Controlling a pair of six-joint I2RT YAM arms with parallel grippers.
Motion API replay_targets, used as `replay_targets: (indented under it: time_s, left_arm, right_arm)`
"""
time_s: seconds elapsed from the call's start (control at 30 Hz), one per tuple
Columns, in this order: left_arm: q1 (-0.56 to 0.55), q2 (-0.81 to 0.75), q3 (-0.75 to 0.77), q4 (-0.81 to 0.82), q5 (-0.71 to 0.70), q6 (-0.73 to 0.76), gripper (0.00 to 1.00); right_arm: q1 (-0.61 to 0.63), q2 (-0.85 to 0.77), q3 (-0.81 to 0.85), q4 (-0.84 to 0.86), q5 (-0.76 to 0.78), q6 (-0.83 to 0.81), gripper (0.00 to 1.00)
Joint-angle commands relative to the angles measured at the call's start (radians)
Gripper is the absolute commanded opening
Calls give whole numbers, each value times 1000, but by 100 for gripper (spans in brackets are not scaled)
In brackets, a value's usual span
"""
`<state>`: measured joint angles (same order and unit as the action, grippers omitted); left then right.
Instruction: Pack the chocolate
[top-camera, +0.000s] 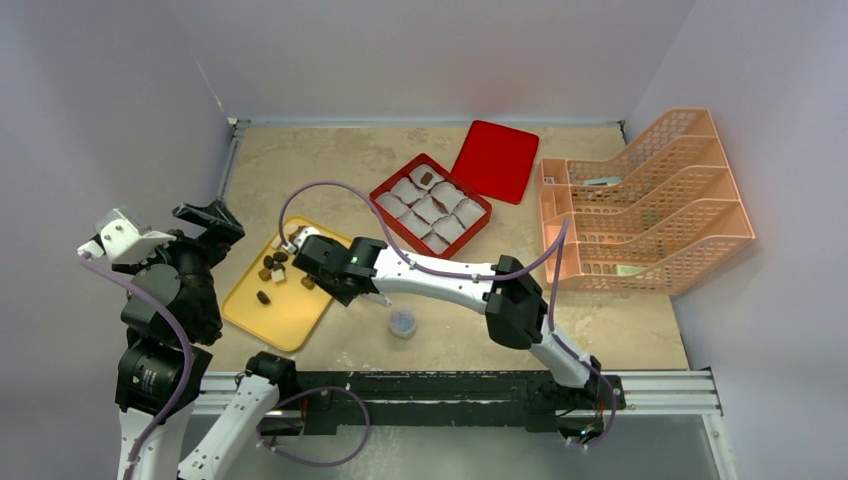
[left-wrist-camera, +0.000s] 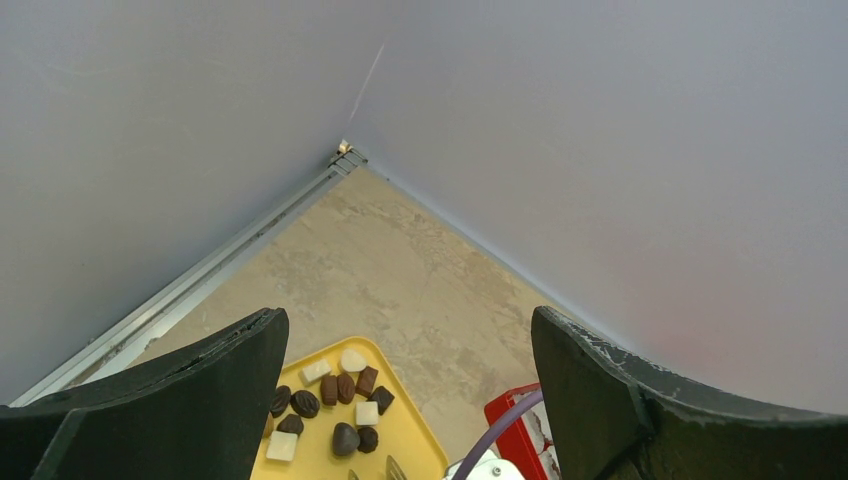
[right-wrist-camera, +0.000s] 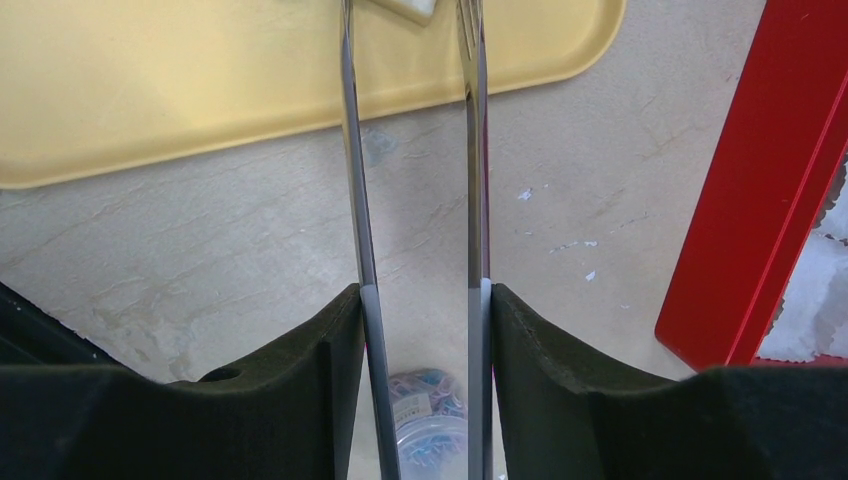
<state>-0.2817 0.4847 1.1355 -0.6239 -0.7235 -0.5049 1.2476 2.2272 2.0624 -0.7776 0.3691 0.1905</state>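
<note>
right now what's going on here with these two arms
The right gripper is closed on a pair of metal tongs, reaching them out to the yellow tray where the loose chocolate sits. The tong tips are at a white piece near the tray's edge. The red box of paper liners looks to hold only a piece or two. The left gripper hangs open, raised at the left side, holding nothing.

- Beige, stone-patterned worktop (top-camera: 350, 160).
- Flat yellow plastic tray (top-camera: 290, 335) lies at its left.
- Red compartment box (top-camera: 383, 190) sits centrally, with a flat red lid (top-camera: 495, 160) just beside it.
- Orange mesh file rack (top-camera: 650, 200) stands at the right.
- Small round grey-blue cap (top-camera: 402, 322) lies near the front.
</note>
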Motion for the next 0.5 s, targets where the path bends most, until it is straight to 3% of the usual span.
replay_targets:
  time_s: [0.0,0.47]
  left_arm:
    - [2,-4,20,21,-10,6,91]
    - [3,3,26,26,-13,14,91]
  right_arm:
    - [10,-4,73,-18,34,20,49]
    - [11,2,88,-35,68,13,40]
